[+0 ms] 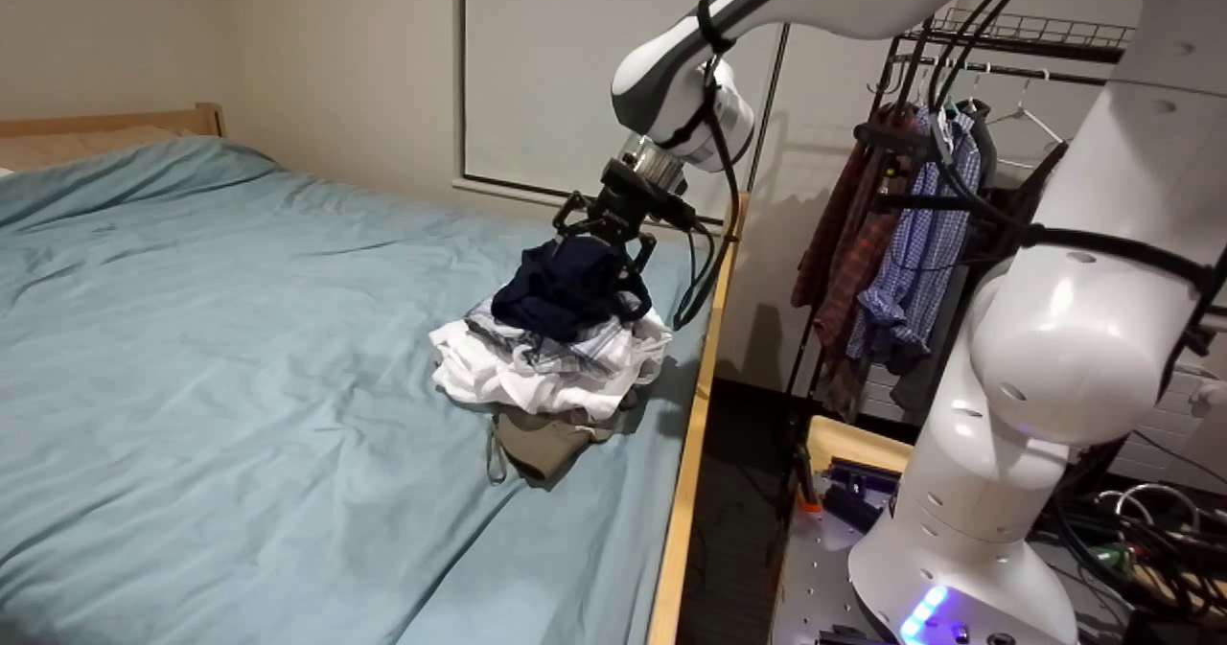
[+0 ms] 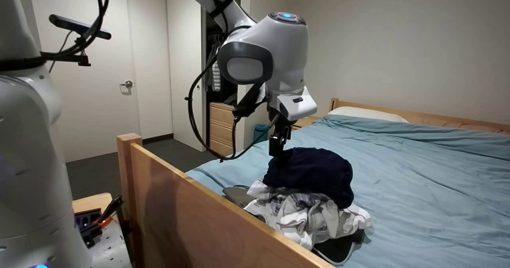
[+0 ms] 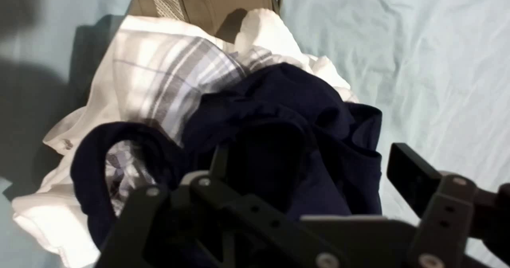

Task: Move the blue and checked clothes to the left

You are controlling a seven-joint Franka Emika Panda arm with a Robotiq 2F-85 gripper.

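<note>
indoors, clothes (image 1: pixel 554 319) on rumpled bed (image 1: pixel 249 367); pale walls (image 1: pixel 345 80)

End effector (image 3: pixel 312 164) downward, fingers (image 3: pixel 412 176) apart

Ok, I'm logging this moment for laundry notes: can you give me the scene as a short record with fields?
surface: blue-green bed sheet
on top: dark blue garment
beneath it: white and checked cloth; one piece or several, cannot tell
partly under the cloth: olive-brown item
tool: gripper, open, at the dark blue garment
contact: unclear
</note>
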